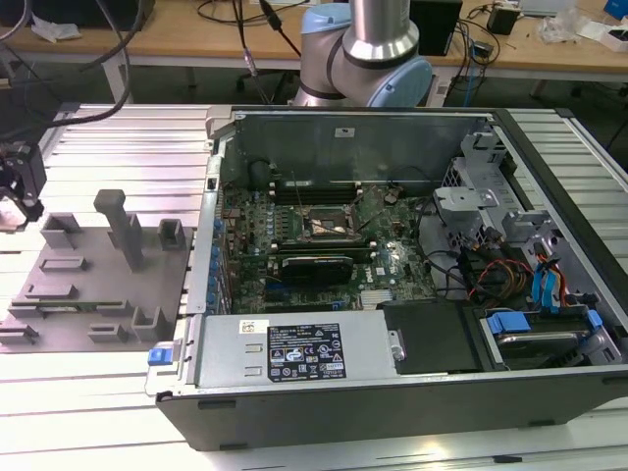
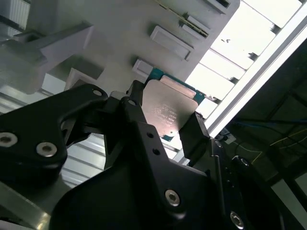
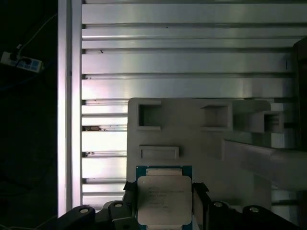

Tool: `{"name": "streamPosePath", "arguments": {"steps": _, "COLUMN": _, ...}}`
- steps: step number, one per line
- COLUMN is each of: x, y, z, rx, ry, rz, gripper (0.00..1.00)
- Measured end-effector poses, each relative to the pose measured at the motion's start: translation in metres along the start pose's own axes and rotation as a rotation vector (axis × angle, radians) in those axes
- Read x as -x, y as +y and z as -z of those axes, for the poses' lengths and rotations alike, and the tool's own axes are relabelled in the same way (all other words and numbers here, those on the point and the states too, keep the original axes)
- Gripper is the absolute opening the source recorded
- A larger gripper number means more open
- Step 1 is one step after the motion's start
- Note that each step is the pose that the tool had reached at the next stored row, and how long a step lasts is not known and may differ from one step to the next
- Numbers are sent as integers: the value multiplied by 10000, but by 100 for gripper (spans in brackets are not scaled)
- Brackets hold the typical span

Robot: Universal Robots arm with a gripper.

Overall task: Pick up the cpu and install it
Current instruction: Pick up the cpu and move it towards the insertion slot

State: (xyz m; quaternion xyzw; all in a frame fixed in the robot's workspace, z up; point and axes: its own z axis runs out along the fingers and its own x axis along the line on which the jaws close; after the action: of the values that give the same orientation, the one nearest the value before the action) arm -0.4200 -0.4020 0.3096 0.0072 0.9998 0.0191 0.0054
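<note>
The cpu (image 3: 164, 200), a flat square chip with a silvery top and a green rim, sits between the two black fingers of my gripper (image 3: 164, 191) in both wrist views. The fingers (image 2: 136, 98) press against opposite edges of the cpu (image 2: 168, 108), so the gripper is shut on it. It is over the grey fixture plate (image 3: 192, 139); the chip hangs well above the plate. In the exterior view the gripper (image 1: 15, 196) is at the far left, by the plate's (image 1: 98, 285) far corner. The motherboard socket (image 1: 329, 224) lies inside the open computer case.
The open case (image 1: 392, 392) takes up the middle and the exterior view's right, with a power supply (image 1: 299, 351) along its near wall and drive cages (image 1: 510, 245). Upright grey fixture blocks (image 1: 123, 231) stand on the plate. Ribbed aluminium table slats (image 3: 182, 52) surround it.
</note>
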Motion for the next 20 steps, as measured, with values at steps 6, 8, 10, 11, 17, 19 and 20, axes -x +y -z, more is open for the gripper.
{"name": "streamPosePath", "arguments": {"steps": 6, "x": 2, "y": 18, "z": 228, "rx": 0, "ry": 0, "rz": 1, "gripper": 55}}
{"name": "streamPosePath", "arguments": {"steps": 8, "x": 3, "y": 24, "z": 332, "rx": 0, "ry": 0, "rz": 0, "gripper": 55}}
{"name": "streamPosePath", "arguments": {"steps": 10, "x": 4, "y": 30, "z": 434, "rx": -1, "ry": 0, "rz": 1, "gripper": 55}}
{"name": "streamPosePath", "arguments": {"steps": 11, "x": 5, "y": 34, "z": 501, "rx": 0, "ry": -1, "rz": 1, "gripper": 55}}
{"name": "streamPosePath", "arguments": {"steps": 17, "x": 8, "y": 54, "z": 799, "rx": 0, "ry": 0, "rz": 0, "gripper": 55}}
{"name": "streamPosePath", "arguments": {"steps": 19, "x": 9, "y": 59, "z": 883, "rx": 0, "ry": 0, "rz": 0, "gripper": 55}}
{"name": "streamPosePath", "arguments": {"steps": 20, "x": 9, "y": 61, "z": 908, "rx": 0, "ry": 0, "rz": 1, "gripper": 55}}
